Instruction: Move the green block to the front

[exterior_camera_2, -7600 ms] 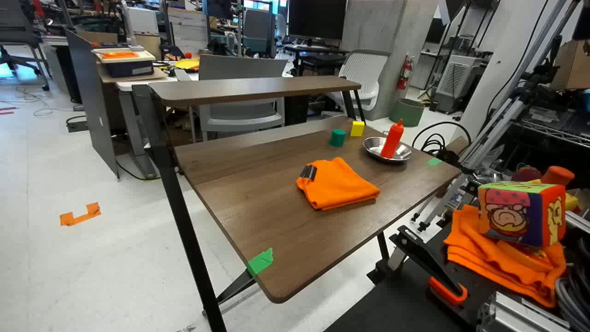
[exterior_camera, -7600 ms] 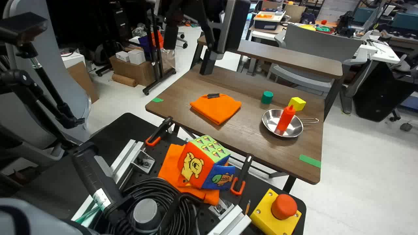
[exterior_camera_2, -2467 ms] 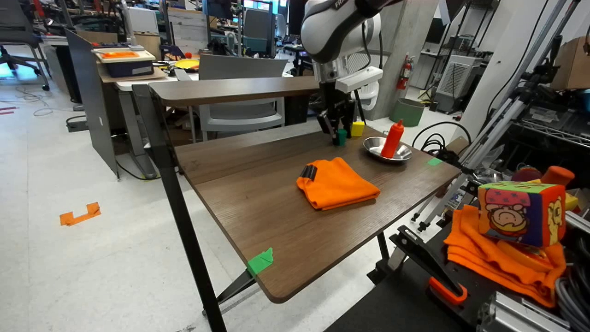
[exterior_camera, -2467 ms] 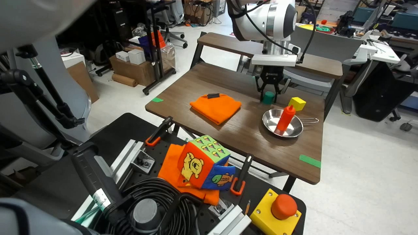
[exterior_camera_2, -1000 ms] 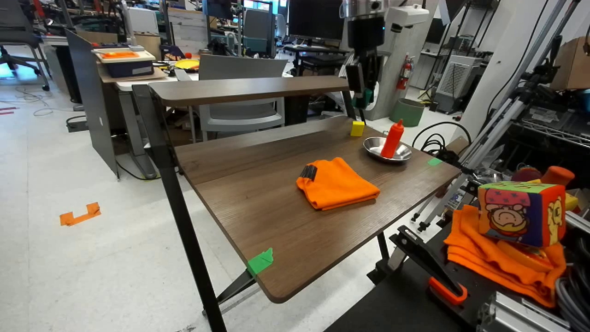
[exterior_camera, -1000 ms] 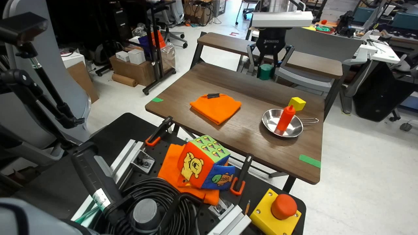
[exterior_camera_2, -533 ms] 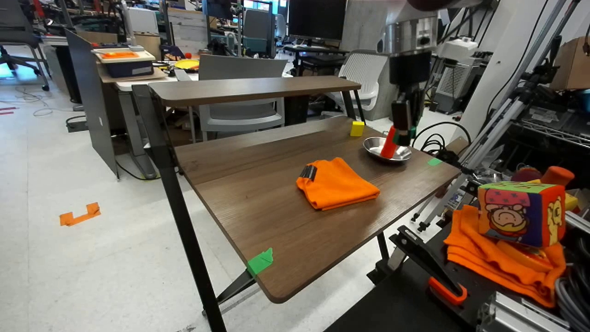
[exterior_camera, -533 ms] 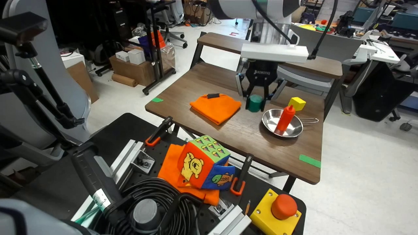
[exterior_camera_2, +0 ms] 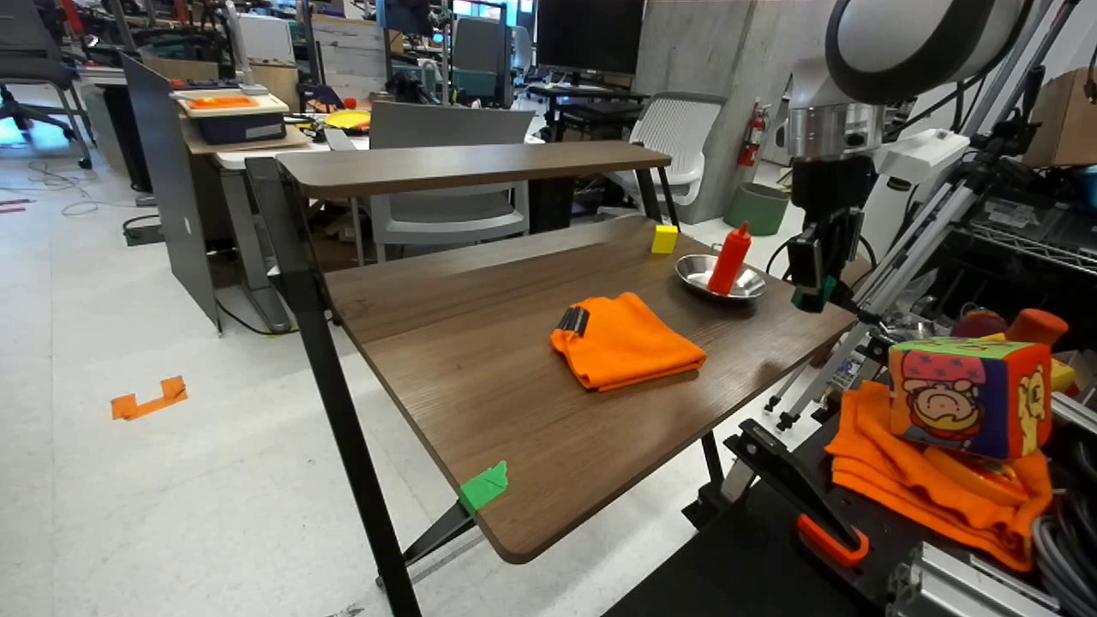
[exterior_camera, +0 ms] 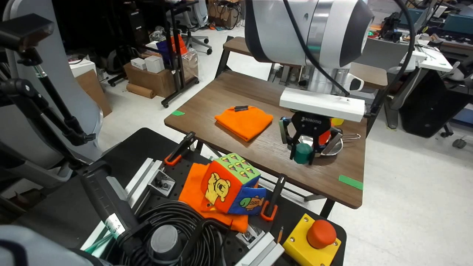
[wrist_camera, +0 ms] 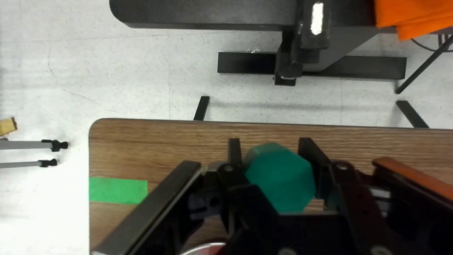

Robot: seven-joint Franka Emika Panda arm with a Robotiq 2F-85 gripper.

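I've got the green block point(exterior_camera: 303, 153) pinched snug between the fingers point(wrist_camera: 316, 159), one on each side, and it's hanging above the table point(exterior_camera: 229, 88), right of centre and a bit below the middle in an exterior view, and right of centre in the lower half of my wrist view. The metal pan point(exterior_camera_2: 692, 272) with the red bottle point(exterior_camera_2: 730, 260) in it and the yellow block point(exterior_camera_2: 664, 239) near it sit right of centre in an exterior view, with the folded orange cloth point(exterior_camera_2: 630, 343) closer to the middle of that frame.
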